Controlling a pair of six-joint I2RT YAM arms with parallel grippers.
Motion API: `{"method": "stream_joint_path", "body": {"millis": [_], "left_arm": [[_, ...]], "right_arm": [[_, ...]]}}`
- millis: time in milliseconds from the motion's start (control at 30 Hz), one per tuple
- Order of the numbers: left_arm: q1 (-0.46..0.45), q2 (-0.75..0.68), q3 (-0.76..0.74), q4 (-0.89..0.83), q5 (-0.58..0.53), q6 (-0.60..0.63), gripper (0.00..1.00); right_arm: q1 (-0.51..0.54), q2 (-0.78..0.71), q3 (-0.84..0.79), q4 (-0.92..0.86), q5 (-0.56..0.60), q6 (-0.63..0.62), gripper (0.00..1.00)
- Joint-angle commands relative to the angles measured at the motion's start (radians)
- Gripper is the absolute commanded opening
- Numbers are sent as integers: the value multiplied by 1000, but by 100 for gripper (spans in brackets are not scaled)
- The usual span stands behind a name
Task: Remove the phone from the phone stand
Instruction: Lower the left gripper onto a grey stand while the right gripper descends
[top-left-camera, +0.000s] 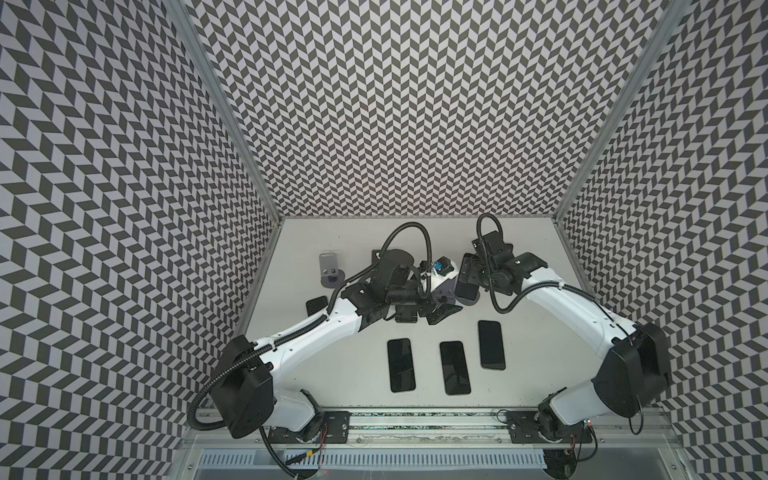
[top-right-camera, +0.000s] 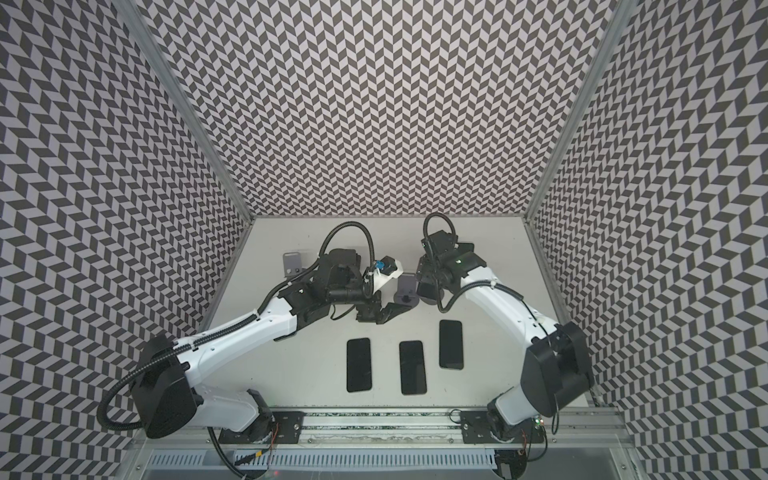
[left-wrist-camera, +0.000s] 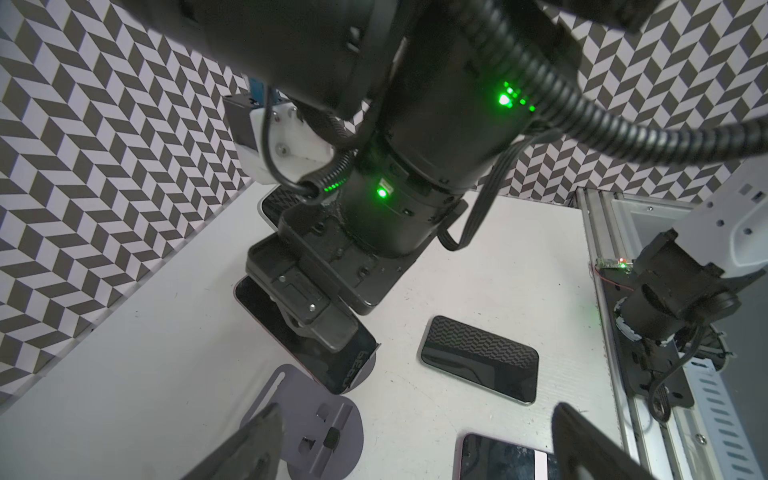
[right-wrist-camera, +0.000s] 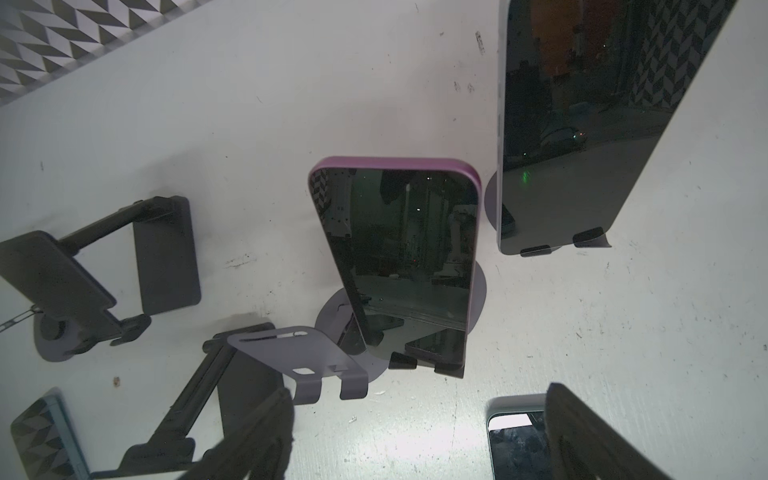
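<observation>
Noted jaws of right gripper (right-wrist-camera: 419, 399) apart, empty, short of the purple-cased phone (right-wrist-camera: 407, 249) leaning in its phone stand (right-wrist-camera: 328, 320) on the bench (right-wrist-camera: 187, 145); jaws of left gripper (left-wrist-camera: 415, 411) wide apart near a bare stand (left-wrist-camera: 303, 399); judged approach step; next, straddle phone's edges, clamp, lift clear of lip

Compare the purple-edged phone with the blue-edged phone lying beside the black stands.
The purple-edged phone stands propped on a grey stand; the blue-edged phone lies flat on the table. The blue-edged phone's screen mirrors the chevron wall; the purple-edged phone's mirrors mostly dark surroundings. Both screens are unlit.
</observation>
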Motion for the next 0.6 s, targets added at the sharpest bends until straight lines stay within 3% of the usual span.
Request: {"method": "stream_joint_path", "body": {"millis": [0, 567], "left_arm": [[-3, -21, -31, 23, 2, 60, 100], [46, 39, -10, 85, -199, 58, 100]], "right_arm": [[4, 12, 44, 5, 43, 44, 92], [4, 174, 210, -19, 34, 8, 93]]}}
